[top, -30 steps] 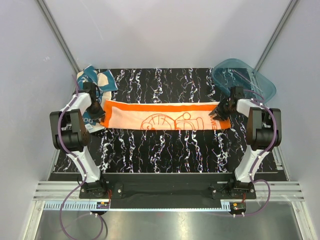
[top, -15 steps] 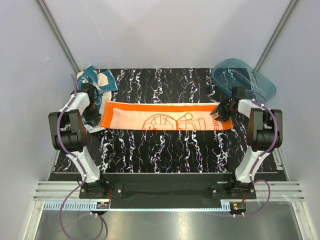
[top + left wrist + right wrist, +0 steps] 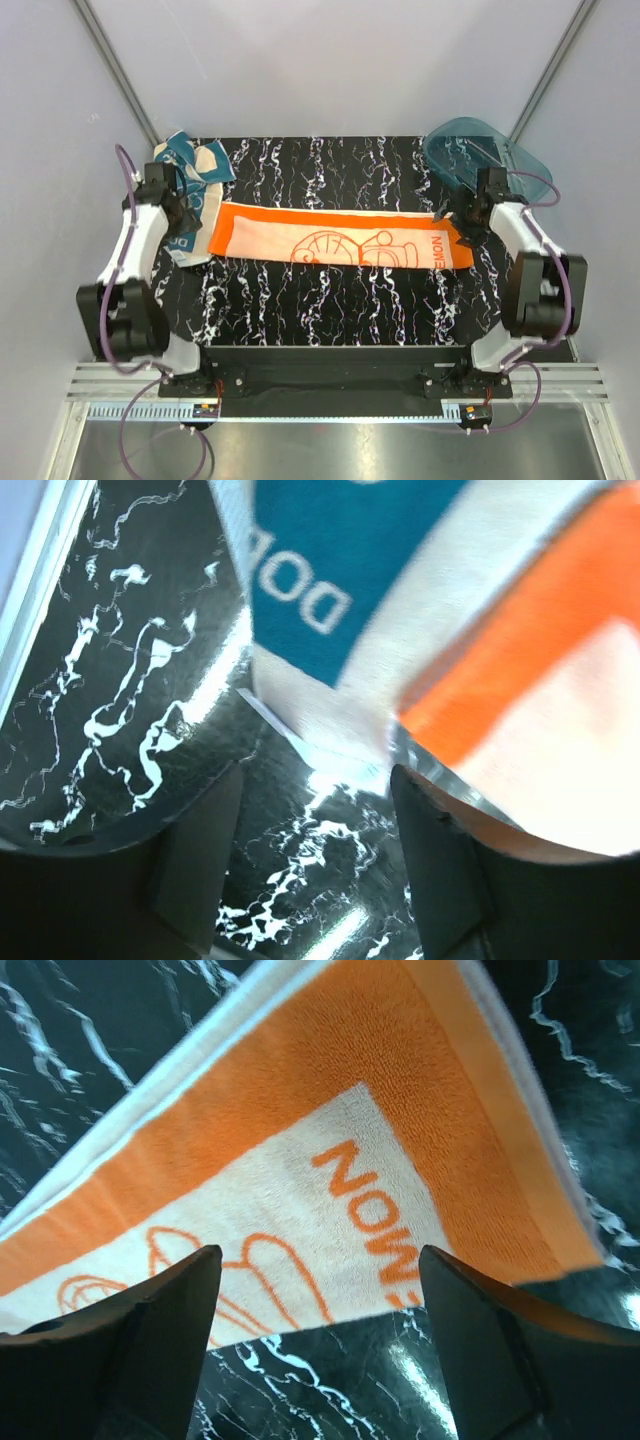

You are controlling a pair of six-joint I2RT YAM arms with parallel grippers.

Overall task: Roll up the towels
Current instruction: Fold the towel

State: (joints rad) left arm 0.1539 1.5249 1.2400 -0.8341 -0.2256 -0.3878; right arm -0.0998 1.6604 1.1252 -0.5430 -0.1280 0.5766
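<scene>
The orange towel (image 3: 340,238) lies spread flat, stretched left to right across the black marble table (image 3: 320,310). Its cream panel with orange line print and lettering fills the right wrist view (image 3: 330,1160). The teal-blue towel (image 3: 192,172) sits crumpled at the back left, one flap reaching down beside the orange towel's left end (image 3: 320,570). My left gripper (image 3: 178,212) hovers over that flap, open, with bare table between its fingers (image 3: 195,860). Above the orange towel's right end my right gripper (image 3: 468,222) stands open and holds nothing (image 3: 320,1330).
A translucent teal plastic tub (image 3: 487,155) stands at the back right corner, just behind my right wrist. Grey walls close in the table on three sides. The orange towel's left edge (image 3: 540,660) overlaps the teal one.
Both grippers have opened and let go of the orange towel's ends. Both arms have swung outward and back, and the towel has settled flat a little nearer the front.
</scene>
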